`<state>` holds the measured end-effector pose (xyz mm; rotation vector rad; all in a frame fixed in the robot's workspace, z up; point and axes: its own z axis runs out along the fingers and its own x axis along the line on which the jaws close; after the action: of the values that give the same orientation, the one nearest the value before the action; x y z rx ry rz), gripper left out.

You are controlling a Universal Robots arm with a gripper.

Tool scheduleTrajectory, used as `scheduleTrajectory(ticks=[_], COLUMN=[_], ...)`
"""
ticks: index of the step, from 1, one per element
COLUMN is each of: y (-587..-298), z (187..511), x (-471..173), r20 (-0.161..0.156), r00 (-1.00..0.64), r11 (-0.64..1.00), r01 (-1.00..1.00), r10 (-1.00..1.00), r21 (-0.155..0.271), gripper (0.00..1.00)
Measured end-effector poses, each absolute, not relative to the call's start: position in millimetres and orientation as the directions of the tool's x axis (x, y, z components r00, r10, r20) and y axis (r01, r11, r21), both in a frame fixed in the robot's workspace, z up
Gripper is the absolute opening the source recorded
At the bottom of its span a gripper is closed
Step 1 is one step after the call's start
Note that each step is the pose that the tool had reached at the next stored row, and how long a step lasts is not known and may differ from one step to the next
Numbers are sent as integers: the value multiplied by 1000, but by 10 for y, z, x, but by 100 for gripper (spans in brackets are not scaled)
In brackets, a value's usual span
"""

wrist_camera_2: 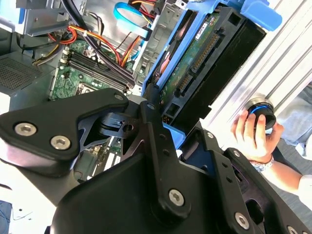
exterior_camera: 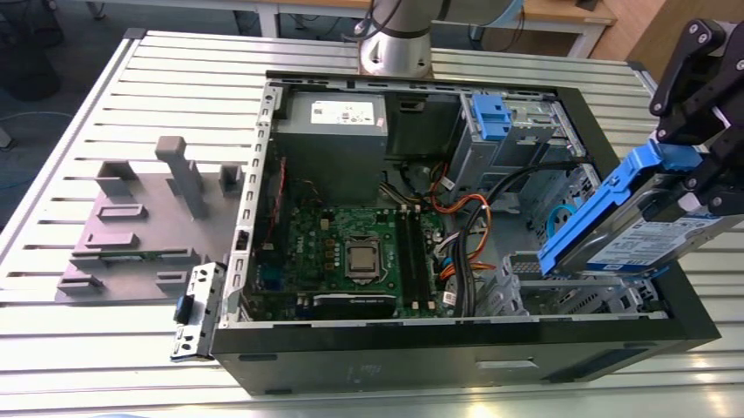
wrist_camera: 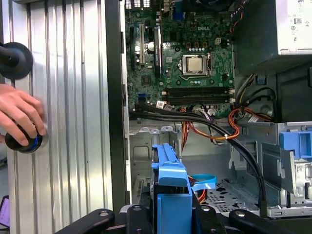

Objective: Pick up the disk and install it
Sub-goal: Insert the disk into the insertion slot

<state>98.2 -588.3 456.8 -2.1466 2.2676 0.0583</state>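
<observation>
The disk (exterior_camera: pixel 645 235) is a silver drive with a white-and-blue label in a bright blue plastic frame. It hangs tilted over the open computer case (exterior_camera: pixel 465 348), at the corner on the exterior view's right, just above a metal drive cage (exterior_camera: pixel 581 296). My black gripper (exterior_camera: pixel 698 178) is shut on its upper end. In the second wrist view the disk (wrist_camera_2: pixel 204 63) shows its green circuit-board side, clamped by my gripper (wrist_camera_2: pixel 170 122). In the first wrist view the disk's blue frame (wrist_camera: pixel 170 185) stands edge-on at my gripper (wrist_camera: pixel 170 217), above the case floor.
Inside the case lie a green motherboard (exterior_camera: pixel 348 252), a grey power supply (exterior_camera: pixel 337 113), orange and black cables (exterior_camera: pixel 465 218) and a blue latch piece (exterior_camera: pixel 490 117). A grey fixture (exterior_camera: pixel 139 226) sits on the slatted table at the exterior view's left. A person's hand (wrist_camera: pixel 19 112) rests on a round black knob (wrist_camera: pixel 22 141).
</observation>
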Motion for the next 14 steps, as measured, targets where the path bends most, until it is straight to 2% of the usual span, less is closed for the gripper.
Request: scheduleTrajectory(ticks=[14], y=[-5882], z=[4563], x=[940], r20=[-39], r00=[-55], r11=[54], r01=[-998], r10=[-998], r21=[14], gripper=[36])
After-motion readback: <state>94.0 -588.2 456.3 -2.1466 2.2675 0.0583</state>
